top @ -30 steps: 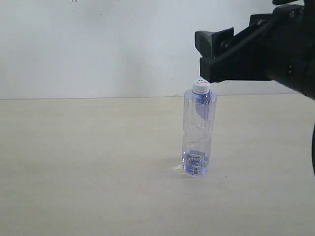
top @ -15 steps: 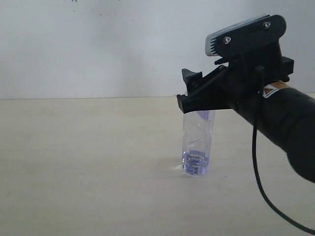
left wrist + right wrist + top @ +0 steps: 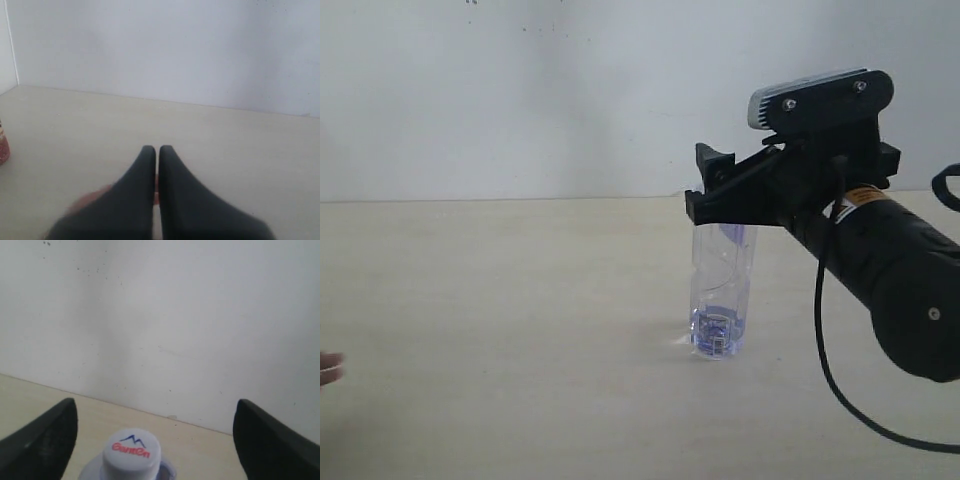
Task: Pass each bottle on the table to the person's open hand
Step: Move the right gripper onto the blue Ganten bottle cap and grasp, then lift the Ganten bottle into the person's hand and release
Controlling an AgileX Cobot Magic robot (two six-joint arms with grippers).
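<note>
Right wrist view has the right claw (image 3: 155,415) spread wide open, one finger (image 3: 42,442) on each side of a white cap (image 3: 131,452) printed with red letters under a blue peak. From the exterior view that claw (image 3: 700,185) sits level with the top of the tall bottle (image 3: 722,290), clear and blue-tinted, upright on the pale worktop (image 3: 520,300). The black right arm (image 3: 890,290) slopes up from the lower right. The left claw (image 3: 156,150) is closed, empty, well above the worktop.
</note>
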